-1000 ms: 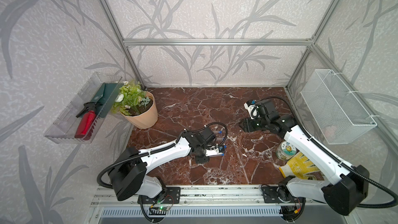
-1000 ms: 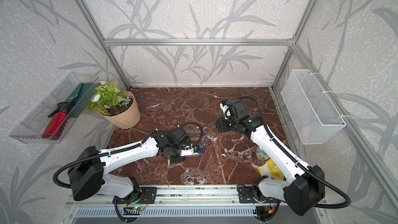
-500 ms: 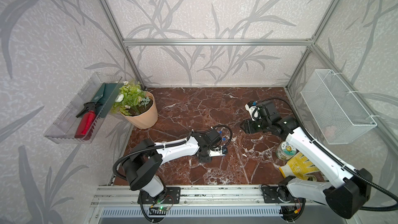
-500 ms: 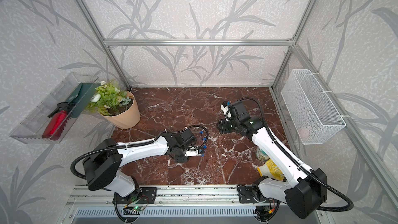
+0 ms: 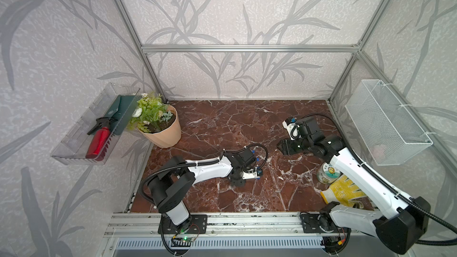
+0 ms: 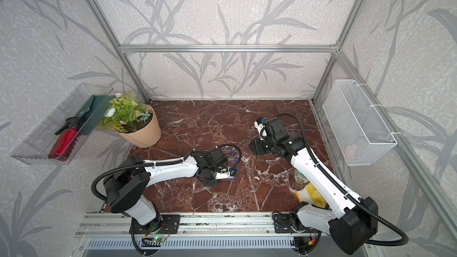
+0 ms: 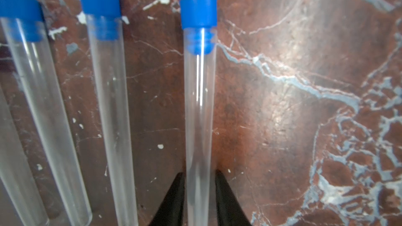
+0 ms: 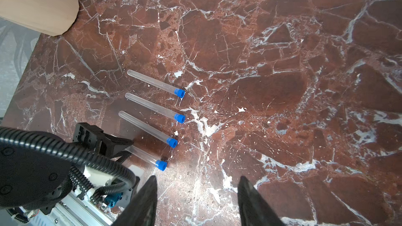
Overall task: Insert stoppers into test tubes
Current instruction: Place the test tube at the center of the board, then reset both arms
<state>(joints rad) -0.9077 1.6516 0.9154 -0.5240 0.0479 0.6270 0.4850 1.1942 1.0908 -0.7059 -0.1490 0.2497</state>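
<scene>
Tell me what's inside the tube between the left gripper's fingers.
A blue stopper plugs its mouth; the tube looks otherwise empty. The left gripper covers its closed end.

In both top views the left arm [image 5: 210, 169] is folded tighter than a second ago. Its big black elbow joint [image 5: 173, 189], then far out at the lower left of the frame, now sits further right and a little higher, and the white forearm runs shorter across the picture. The left gripper [image 5: 238, 181] lies slightly further right. The right arm [image 5: 358, 179] has barely shifted: its rear joint [image 5: 400, 228] sits a shade nearer the lower right corner.
</scene>
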